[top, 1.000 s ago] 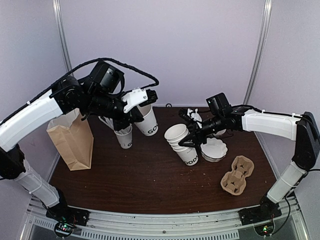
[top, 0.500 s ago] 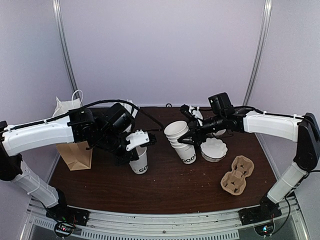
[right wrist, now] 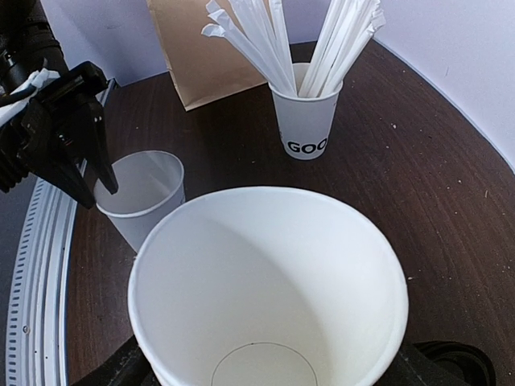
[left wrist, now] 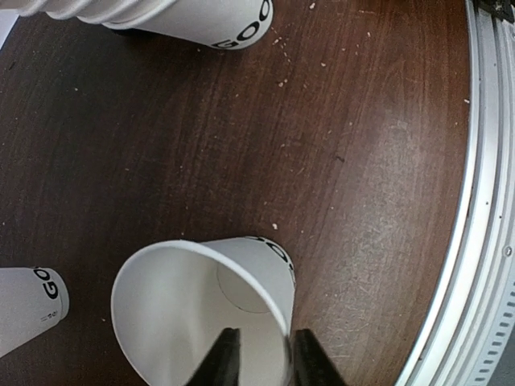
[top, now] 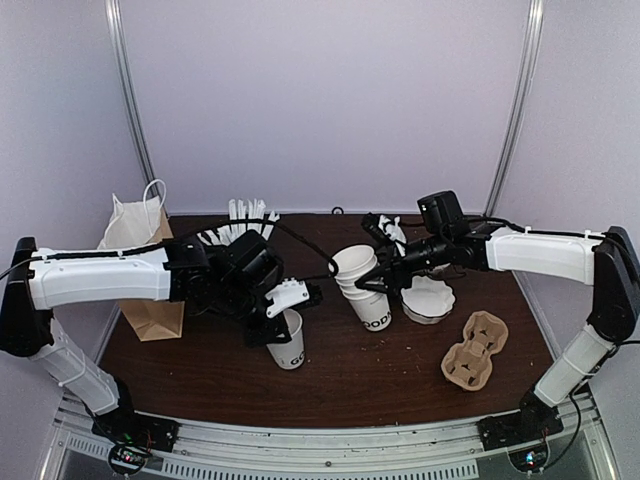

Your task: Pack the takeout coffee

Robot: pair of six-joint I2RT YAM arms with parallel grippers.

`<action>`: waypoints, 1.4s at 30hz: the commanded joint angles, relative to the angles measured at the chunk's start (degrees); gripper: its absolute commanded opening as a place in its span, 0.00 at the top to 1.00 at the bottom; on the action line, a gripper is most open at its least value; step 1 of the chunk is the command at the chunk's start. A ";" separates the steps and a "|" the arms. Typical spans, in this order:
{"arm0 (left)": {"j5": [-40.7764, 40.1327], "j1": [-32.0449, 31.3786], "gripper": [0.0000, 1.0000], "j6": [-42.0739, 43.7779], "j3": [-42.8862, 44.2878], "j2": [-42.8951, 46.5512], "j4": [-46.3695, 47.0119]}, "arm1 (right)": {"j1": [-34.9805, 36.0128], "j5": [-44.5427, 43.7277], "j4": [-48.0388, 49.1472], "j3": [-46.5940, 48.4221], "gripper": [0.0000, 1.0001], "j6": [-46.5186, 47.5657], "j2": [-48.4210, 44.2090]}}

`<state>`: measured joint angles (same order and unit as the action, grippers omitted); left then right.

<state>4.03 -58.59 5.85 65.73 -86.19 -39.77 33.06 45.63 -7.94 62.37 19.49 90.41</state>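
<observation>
The single white "GOOD" cup [top: 291, 346] is upright at the front centre of the table, its base at the tabletop. My left gripper [top: 281, 318] is opening at its rim, one finger inside and one outside, as the left wrist view shows on the cup [left wrist: 193, 305] with the gripper [left wrist: 261, 363] at the bottom edge. The cup also shows in the right wrist view [right wrist: 141, 197]. My right gripper [top: 378, 276] is shut on the nested stack of cups [top: 372, 312], which fills the right wrist view [right wrist: 273, 281]. I cannot make out a black lid.
The cup of straws [top: 245, 214] stands at the back, also seen in the right wrist view [right wrist: 310, 121]. A brown paper bag [top: 150, 305] stands at the left. A white ruffled stack [top: 428, 298] and a cardboard cup carrier [top: 475, 350] lie at the right.
My left arm has swung down and brought the single cup to the front centre. The right gripper and stack have barely shifted.
</observation>
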 commanded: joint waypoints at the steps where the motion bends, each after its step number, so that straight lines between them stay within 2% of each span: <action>1: 2.75 -0.27 0.68 -1.12 0.34 -0.16 4.04 | -0.27 0.69 2.28 -0.45 0.29 -0.33 -2.03; 4: 4.30 -0.28 0.60 -1.07 2.13 -0.94 1.66 | -0.29 0.60 2.19 -0.90 0.29 0.10 -2.41; 7: 4.38 -0.33 0.58 -1.17 7.90 -0.56 -2.56 | -0.19 1.09 2.22 -1.24 0.29 0.24 -2.90; 12: -3.85 -0.02 0.44 -9.49 21.78 -1.60 -4.03 | 0.06 1.91 1.23 -0.49 0.29 1.13 -3.36; 18: -12.34 1.81 0.44 -20.38 40.08 -12.19 -11.08 | 0.42 1.83 -2.02 2.56 0.29 2.57 -4.09; 20: -10.71 3.90 0.47 -23.33 42.76 -14.34 -11.20 | 0.50 2.00 -2.81 3.97 0.29 2.68 -3.91; 25: 2.26 10.08 0.49 -30.26 44.65 -17.67 -10.83 | 1.22 2.53 -4.95 7.20 0.30 3.46 -2.85; 32: 11.74 11.31 0.50 -31.53 45.14 -20.64 -9.13 | 2.58 2.47 -6.50 8.59 0.29 4.61 -2.12; 36: 11.15 11.43 0.50 -32.26 44.19 -20.60 -7.95 | 3.12 2.12 -7.10 9.06 0.29 5.12 -1.83; 40: 6.97 12.21 0.51 -32.94 43.85 -19.35 -7.51 | 3.20 1.86 -7.25 8.89 0.29 5.28 -1.73; 42: 8.37 12.35 0.51 -32.58 42.66 -18.17 -5.69 | 3.28 1.75 -7.03 8.60 0.29 5.30 -1.77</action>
<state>12.16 -46.89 -25.91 109.06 -107.31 -49.84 35.99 47.09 -15.51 69.19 24.12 88.73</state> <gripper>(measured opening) 0.490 0.789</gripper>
